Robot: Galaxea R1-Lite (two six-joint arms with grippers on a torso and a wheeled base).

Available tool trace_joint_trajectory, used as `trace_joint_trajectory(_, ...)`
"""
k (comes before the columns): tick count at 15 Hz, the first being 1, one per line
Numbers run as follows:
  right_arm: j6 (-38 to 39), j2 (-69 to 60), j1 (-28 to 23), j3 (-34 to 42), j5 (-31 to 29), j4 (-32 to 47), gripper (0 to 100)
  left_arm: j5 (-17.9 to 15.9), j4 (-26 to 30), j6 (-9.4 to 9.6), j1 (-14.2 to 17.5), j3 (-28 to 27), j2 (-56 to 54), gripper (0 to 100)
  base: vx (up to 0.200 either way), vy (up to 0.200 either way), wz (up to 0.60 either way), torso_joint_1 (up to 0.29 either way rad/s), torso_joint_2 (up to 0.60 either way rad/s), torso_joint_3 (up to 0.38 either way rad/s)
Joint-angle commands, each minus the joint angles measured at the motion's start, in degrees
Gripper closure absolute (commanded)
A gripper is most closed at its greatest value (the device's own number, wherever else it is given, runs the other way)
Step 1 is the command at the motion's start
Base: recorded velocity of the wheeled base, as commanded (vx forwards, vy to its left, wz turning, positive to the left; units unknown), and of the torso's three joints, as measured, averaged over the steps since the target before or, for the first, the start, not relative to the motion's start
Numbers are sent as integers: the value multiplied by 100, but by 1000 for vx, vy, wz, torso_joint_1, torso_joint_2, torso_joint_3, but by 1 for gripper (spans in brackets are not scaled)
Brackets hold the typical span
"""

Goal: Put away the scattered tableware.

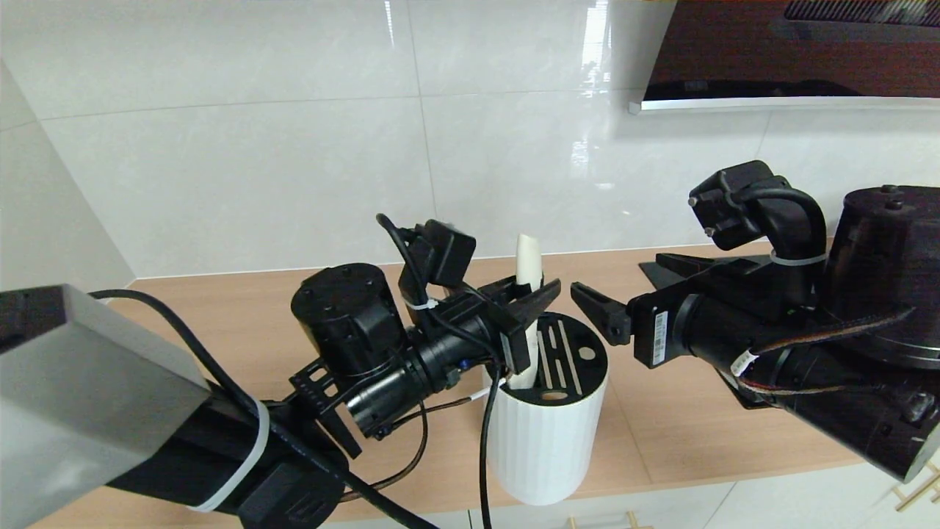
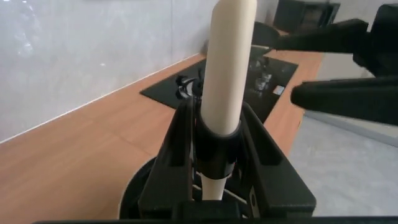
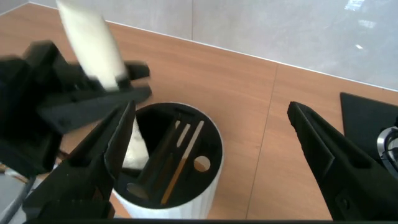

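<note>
A white ribbed holder with a black slotted top stands near the counter's front edge. A cream-handled utensil stands upright in its large opening, lower end inside. My left gripper is shut on the handle just above the holder; in the left wrist view the fingers hug the handle at its black collar. My right gripper hangs open to the right of the holder, holding nothing. In the right wrist view its spread gripper frames the holder, with the handle and left gripper at the upper left.
The wooden counter runs along a white tiled wall. A black cooktop is set into the counter on the right. A range hood hangs at the upper right. The holder sits close to the counter's front edge.
</note>
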Motion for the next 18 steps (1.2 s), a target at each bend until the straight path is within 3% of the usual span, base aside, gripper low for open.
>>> trace_joint_trajectory(1, -1, -9, 2, 0, 2, -3, 0, 0, 75, 7, 6, -31, 471, 100, 0, 0, 0, 0, 0, 0)
trace_joint_trajectory(6, -1, -9, 2, 0, 2, -3, 0, 35, 75, 24, 67, -110, 515, 100, 0, 0, 0, 0, 0, 0)
trace_joint_trajectory(9, -1, 0, 2, 0, 2, -3, 0, 325, 66, 24, 190, -347, 515, 100, 0, 0, 0, 0, 0, 0)
trace_joint_trajectory(10, -1, 0, 2, 0, 2, -3, 0, 352, 66, 24, 243, -400, 515, 0, 0, 0, 0, 0, 0, 0)
trace_joint_trajectory(18, -1, -27, 2, 0, 2, -11, 0, 378, -277, 59, 296, -321, 128, 0, 0, 0, 0, 0, 0, 0)
